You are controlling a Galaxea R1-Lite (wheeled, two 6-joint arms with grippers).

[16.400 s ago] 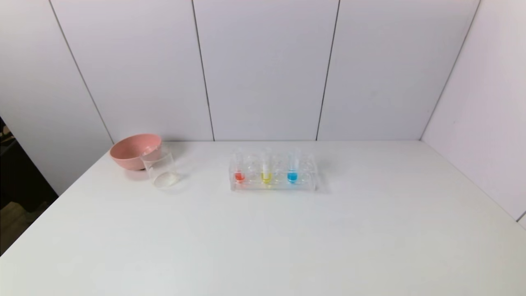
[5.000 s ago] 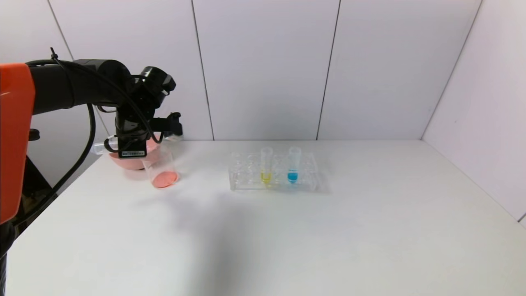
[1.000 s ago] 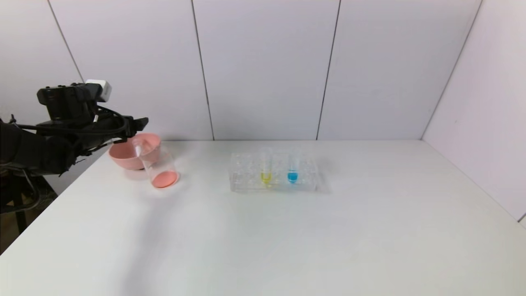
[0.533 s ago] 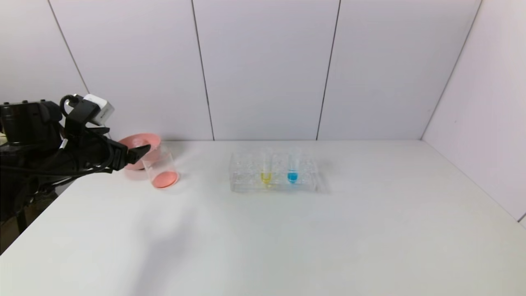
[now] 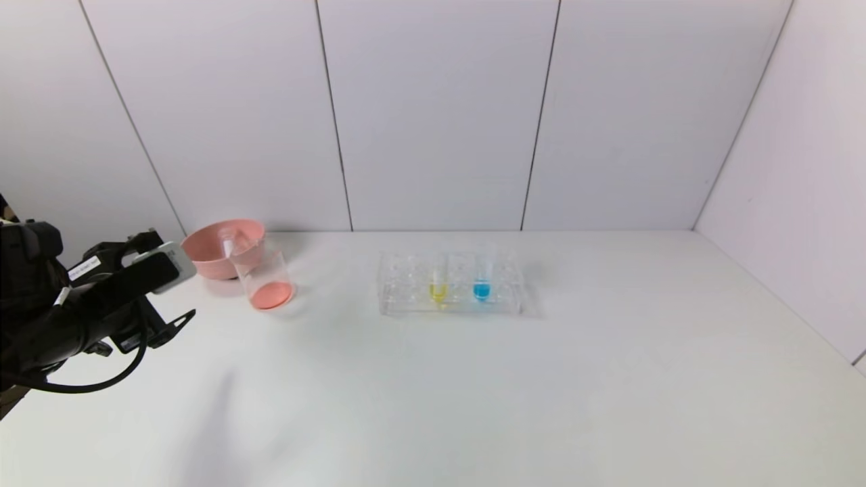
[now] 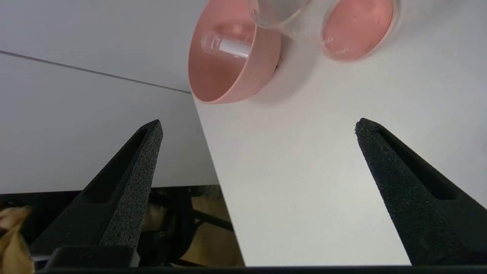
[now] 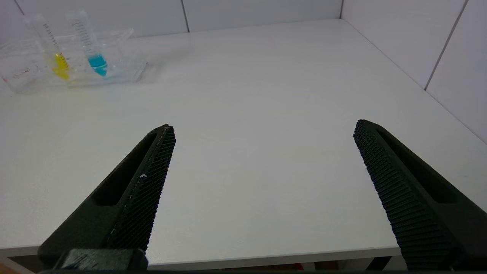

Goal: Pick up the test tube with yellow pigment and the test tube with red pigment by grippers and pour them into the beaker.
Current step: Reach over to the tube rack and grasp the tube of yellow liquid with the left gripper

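The beaker stands at the back left with red liquid at its bottom; the left wrist view shows the beaker too. Behind it, a clear tube with no colour inside, the test tube with red pigment now emptied, lies in the pink bowl. The test tube with yellow pigment stands upright in the clear rack. My left gripper hangs open and empty over the table's left edge, short of the bowl. My right gripper is open and empty at the table's near edge.
A blue-tipped tube stands in the rack right of the yellow one; the right wrist view shows both the blue tube and the yellow tube far off. White wall panels close the back and right sides.
My left arm has drawn back from the bowl and moved toward the table's left edge, its gripper still open. Beaker, bowl, tubes and rack have not moved.
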